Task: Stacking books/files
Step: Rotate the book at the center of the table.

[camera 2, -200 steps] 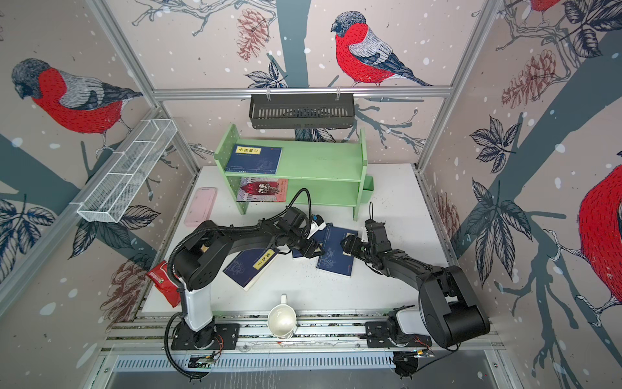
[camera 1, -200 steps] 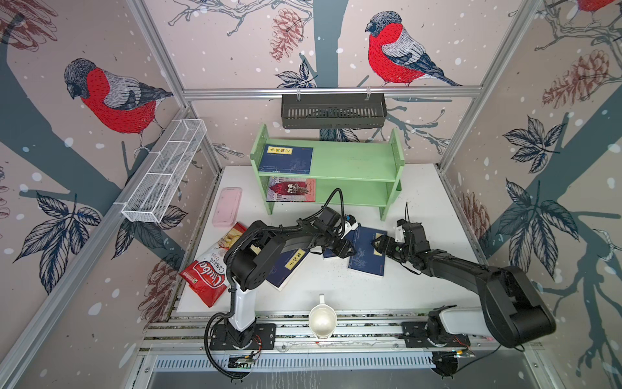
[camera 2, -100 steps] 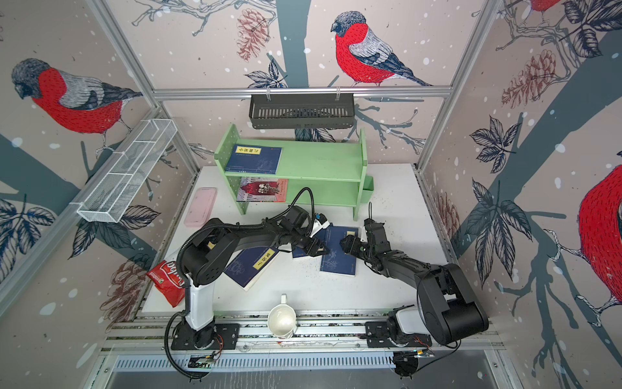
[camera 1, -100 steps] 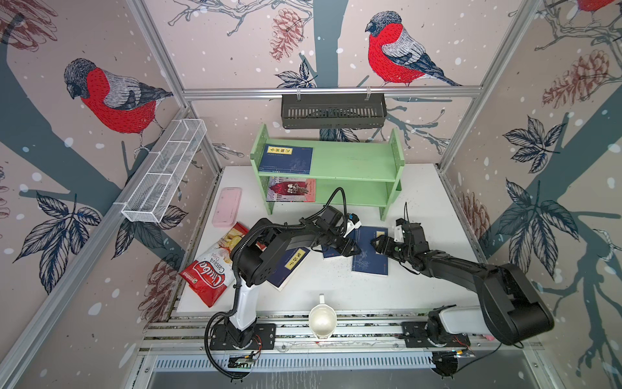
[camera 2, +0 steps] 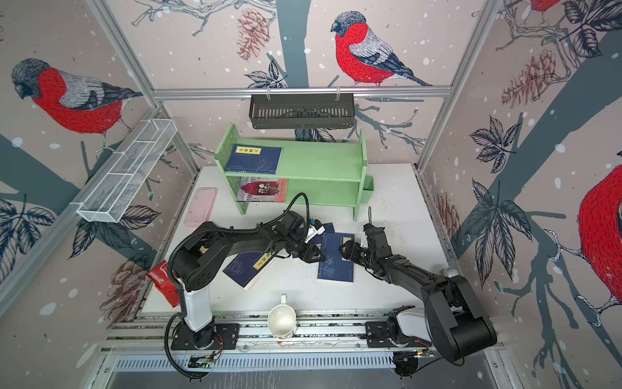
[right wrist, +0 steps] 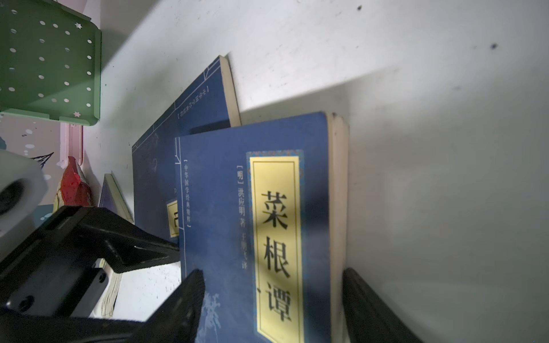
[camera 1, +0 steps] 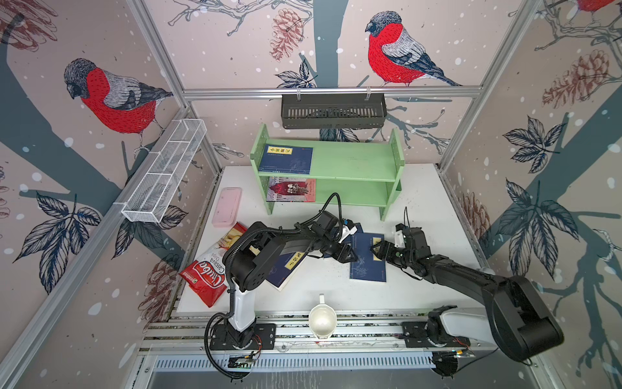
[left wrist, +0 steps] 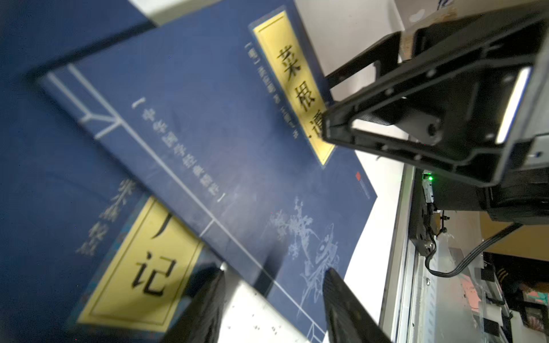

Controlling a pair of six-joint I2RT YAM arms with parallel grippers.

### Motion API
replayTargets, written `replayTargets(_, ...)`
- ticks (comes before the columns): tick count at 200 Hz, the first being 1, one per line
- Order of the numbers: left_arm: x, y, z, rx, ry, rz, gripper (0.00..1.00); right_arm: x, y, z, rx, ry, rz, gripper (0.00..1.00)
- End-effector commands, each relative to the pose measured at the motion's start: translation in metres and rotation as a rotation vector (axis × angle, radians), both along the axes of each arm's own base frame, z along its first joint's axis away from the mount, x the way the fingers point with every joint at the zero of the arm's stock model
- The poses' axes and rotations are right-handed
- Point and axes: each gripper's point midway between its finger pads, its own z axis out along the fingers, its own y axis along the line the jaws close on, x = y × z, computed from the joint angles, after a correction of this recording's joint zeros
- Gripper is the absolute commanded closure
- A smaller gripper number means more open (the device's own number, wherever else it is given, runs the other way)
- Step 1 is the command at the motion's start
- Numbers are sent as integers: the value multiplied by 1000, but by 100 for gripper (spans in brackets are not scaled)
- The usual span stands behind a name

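A shelf unit (camera 1: 353, 168) stands at the far middle of the table (camera 1: 424, 208), a shelved paperback (camera 1: 285, 159) flat at the left end of its top shelf and an illustrated book (camera 1: 291, 189) on the lower shelf beneath, with a slotted tray (camera 1: 333, 111) hung on the far rail above. Left of the unit lies a flat case (camera 1: 226, 206), and nearer, at the table's left edge, a crisp bag (camera 1: 208, 272). Mid-table, an upper paperback (camera 1: 367, 266) rests partly on a lower paperback (right wrist: 190, 118) that juts out far-left, a lone paperback (camera 1: 282, 272) lies to their near left, and a cup (camera 1: 322, 320) sits at the near edge.
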Motion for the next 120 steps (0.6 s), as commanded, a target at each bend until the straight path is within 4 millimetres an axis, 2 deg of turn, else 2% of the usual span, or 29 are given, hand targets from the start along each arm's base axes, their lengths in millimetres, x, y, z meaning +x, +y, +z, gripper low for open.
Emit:
replayTargets(1, 9, 11, -10, 68, 12, 112, 45, -26, -11, -21, -54, 144, -14, 25)
replayTargets(31, 1, 16, -7, 51, 34, 130, 45, -30, -14, -25, -68, 161, -22, 25)
replayTargets(77, -15, 3, -15, 23, 134, 83, 46, -32, -11, -26, -52, 163, -7, 25)
replayTargets(120, -18, -5, -22, 2, 173, 67, 46, -35, -10, -28, -41, 166, -8, 26)
